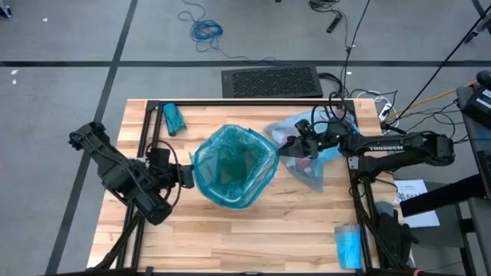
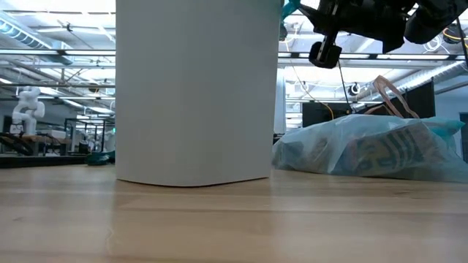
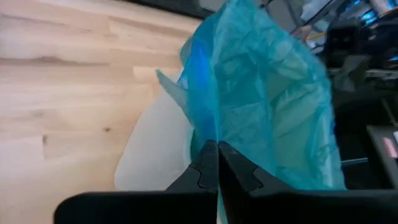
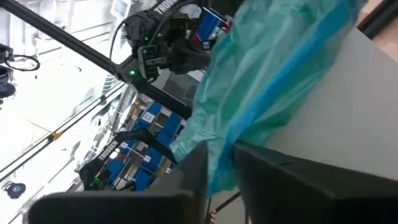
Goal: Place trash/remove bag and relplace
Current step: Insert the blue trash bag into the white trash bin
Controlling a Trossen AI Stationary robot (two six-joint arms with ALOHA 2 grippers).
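White bin (image 2: 196,91) stands mid-table, teal-green liner (image 1: 230,165) draped over its rim. The filled pale-blue bag (image 1: 311,157) with trash inside lies on the table just beside the bin, right side. Step: seating the replacement liner. Left gripper (image 3: 217,165) is clamped on the liner's edge at the left rim; right gripper (image 4: 221,162) has narrow jaws with liner film between them at the right rim. Next, likely: pull the edge down evenly, then release.

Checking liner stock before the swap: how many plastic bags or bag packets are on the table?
4: teal liner in the bin, filled pale-blue bag beside it, folded packet far-left, another packet near-right. None visibly hidden.
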